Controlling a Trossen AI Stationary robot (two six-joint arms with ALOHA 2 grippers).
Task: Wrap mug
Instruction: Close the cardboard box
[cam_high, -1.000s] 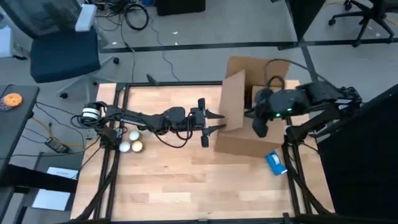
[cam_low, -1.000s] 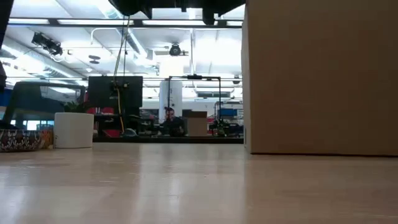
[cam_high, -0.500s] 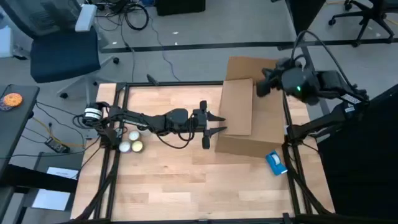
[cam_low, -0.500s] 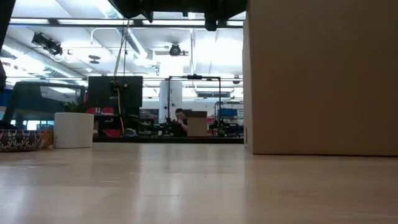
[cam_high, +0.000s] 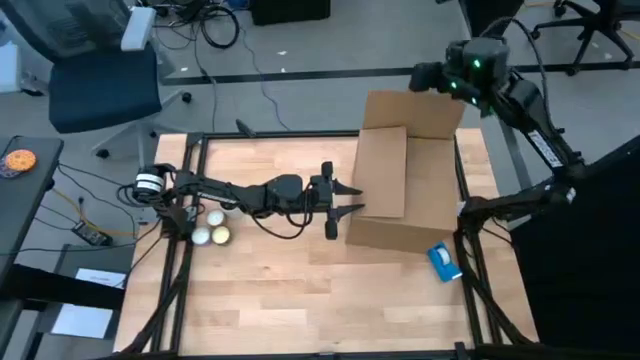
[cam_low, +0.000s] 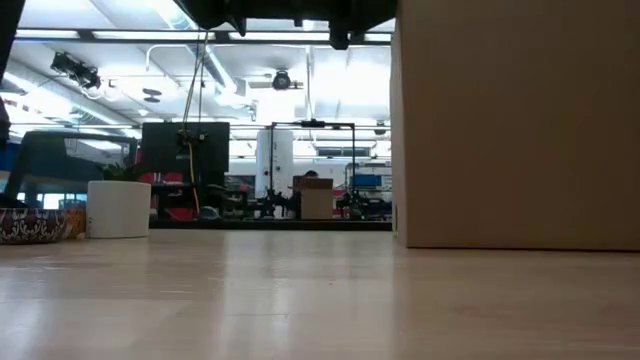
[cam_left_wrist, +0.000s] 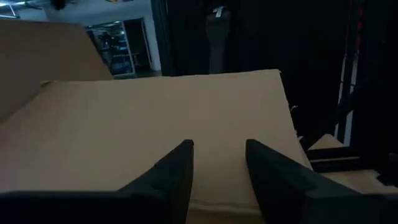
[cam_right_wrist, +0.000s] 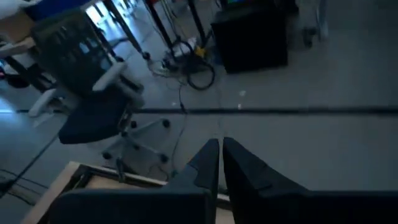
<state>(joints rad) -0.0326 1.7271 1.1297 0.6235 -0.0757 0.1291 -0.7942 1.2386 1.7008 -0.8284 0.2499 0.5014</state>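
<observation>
A cardboard box (cam_high: 405, 195) stands on the right half of the table. Its left flap (cam_high: 381, 170) lies flat over the opening and its far flap (cam_high: 415, 112) stands up. My left gripper (cam_high: 356, 198) hovers open and level just off the box's left side; in its wrist view (cam_left_wrist: 217, 152) the flap fills the picture ahead. My right gripper (cam_high: 416, 76) is raised high over the box's far edge, shut and holding nothing (cam_right_wrist: 219, 149). No mug shows plainly. A white cylindrical vessel (cam_low: 118, 208) stands at the far left of the low view.
Three small round vessels stand by the left arm's base. A blue packet (cam_high: 443, 262) lies at the box's near right corner. A patterned bowl (cam_low: 30, 224) sits beside the white vessel. Bare wood (cam_high: 300, 290) stretches along the near half of the table.
My right gripper has risen out of the box and swung up toward the far edge. The box's left flap, which stood tilted up, has dropped flat over the opening. The box itself has stayed put.
</observation>
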